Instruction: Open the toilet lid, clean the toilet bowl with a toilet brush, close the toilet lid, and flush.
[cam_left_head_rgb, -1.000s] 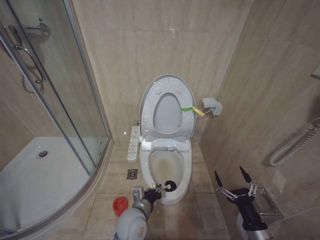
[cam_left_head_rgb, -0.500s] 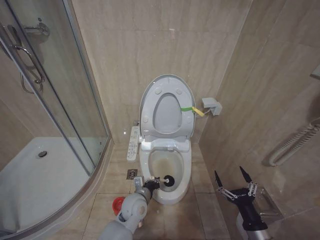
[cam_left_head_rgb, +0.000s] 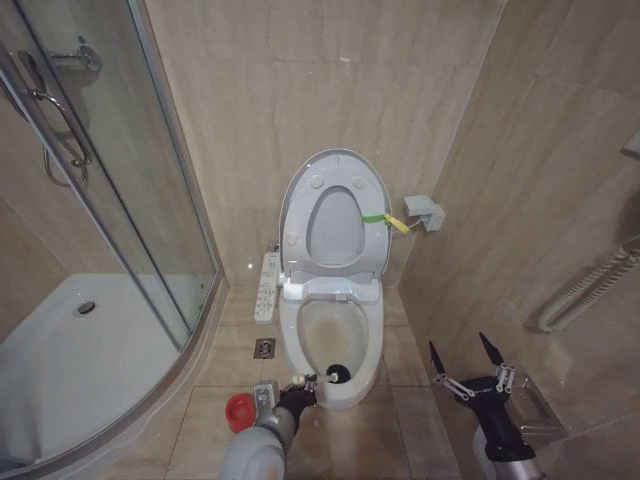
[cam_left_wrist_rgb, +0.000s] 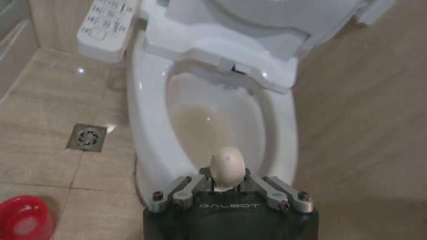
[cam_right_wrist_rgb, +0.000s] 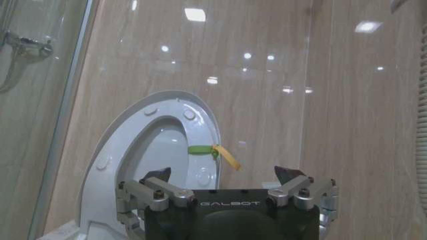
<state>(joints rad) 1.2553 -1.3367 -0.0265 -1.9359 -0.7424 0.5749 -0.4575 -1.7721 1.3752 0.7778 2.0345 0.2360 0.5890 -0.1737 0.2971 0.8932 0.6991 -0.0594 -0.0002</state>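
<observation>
Beige tiles cover the floor and walls of this small bathroom, with a glass shower (cam_left_head_rgb: 90, 200) on my left. The lid (cam_left_head_rgb: 333, 213) stands upright against the wall above the stained bowl (cam_left_head_rgb: 333, 335). My left hand (cam_left_head_rgb: 297, 385) sits at the bowl's near rim, closed on the brush (cam_left_head_rgb: 338, 375), whose dark head rests inside the front of the bowl. The red cup (cam_left_head_rgb: 239, 411) stands on the floor just beside that arm. My right hand (cam_left_head_rgb: 466, 357) waits low by the right wall, fingers spread wide.
</observation>
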